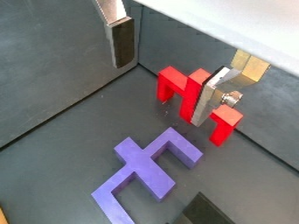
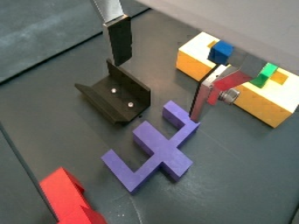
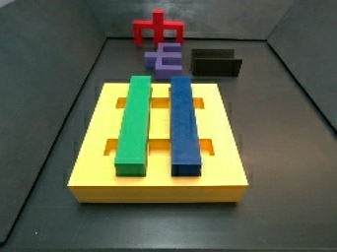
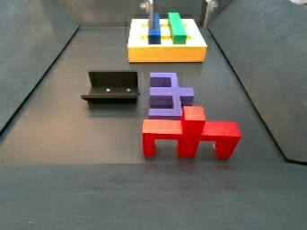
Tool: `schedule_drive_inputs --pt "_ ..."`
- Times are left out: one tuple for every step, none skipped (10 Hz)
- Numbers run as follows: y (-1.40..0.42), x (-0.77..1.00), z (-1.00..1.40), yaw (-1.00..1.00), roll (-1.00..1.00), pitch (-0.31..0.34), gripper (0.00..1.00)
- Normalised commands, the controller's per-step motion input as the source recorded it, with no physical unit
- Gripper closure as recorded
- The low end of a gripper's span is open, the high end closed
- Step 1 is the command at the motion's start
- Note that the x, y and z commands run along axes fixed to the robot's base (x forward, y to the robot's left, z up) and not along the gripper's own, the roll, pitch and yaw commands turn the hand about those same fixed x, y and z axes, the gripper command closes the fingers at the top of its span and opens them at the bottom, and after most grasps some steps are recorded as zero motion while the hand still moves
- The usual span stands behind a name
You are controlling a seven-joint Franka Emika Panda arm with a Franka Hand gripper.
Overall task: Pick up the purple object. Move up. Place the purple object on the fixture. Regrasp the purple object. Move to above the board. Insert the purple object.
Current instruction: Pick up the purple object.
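The purple object (image 1: 149,166) lies flat on the dark floor, and shows in the wrist view (image 2: 156,147) and in both side views (image 3: 166,59) (image 4: 168,94). It lies between the fixture (image 2: 117,98) (image 4: 110,87) and the red piece. My gripper (image 1: 167,66) (image 2: 163,68) is open and empty, high above the floor, and its silver fingers (image 1: 121,39) touch nothing. The purple object lies below it, apart from the fingers. The yellow board (image 3: 99,138) (image 4: 168,54) holds a green bar (image 3: 134,123) and a blue bar (image 3: 183,123).
A red piece (image 1: 176,83) (image 4: 189,135) stands upright beside the purple object. The fixture (image 3: 216,63) stands near the purple object. Dark walls (image 3: 59,59) close in the floor on all sides. A corner of the board shows in a wrist view (image 2: 198,57).
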Motion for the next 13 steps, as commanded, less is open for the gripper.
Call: schedule_drive_inputs --pt "0.00 0.00 -0.01 0.00 -0.04 0.000 0.00" --pt "-0.03 -0.14 -0.08 -0.19 -0.03 -0.086 0.00" --pt "0.00 0.00 -0.30 -0.62 -0.14 0.000 0.00" --pt "0.00 -0.03 -0.34 -0.86 -0.19 -0.007 0.00" --pt "0.00 -0.01 -0.29 -0.93 -0.17 -0.036 0.00" --pt "-0.04 0.00 -0.20 -0.94 -0.17 -0.109 0.00" --pt "-0.05 -0.03 -0.20 -0.93 -0.18 -0.171 0.00" --pt "-0.06 -0.11 -0.29 -0.91 -0.20 -0.307 0.00" --pt "-0.06 -0.11 -0.29 -0.91 -0.20 -0.306 0.00" --pt "-0.04 -0.03 -0.28 -1.00 -0.12 -0.211 0.00" --pt "-0.01 0.00 -0.33 -1.00 -0.08 -0.160 0.00" --pt "-0.01 0.00 -0.34 -1.00 -0.08 -0.163 0.00" --pt "-0.01 0.00 -0.33 -1.00 -0.08 -0.151 0.00"
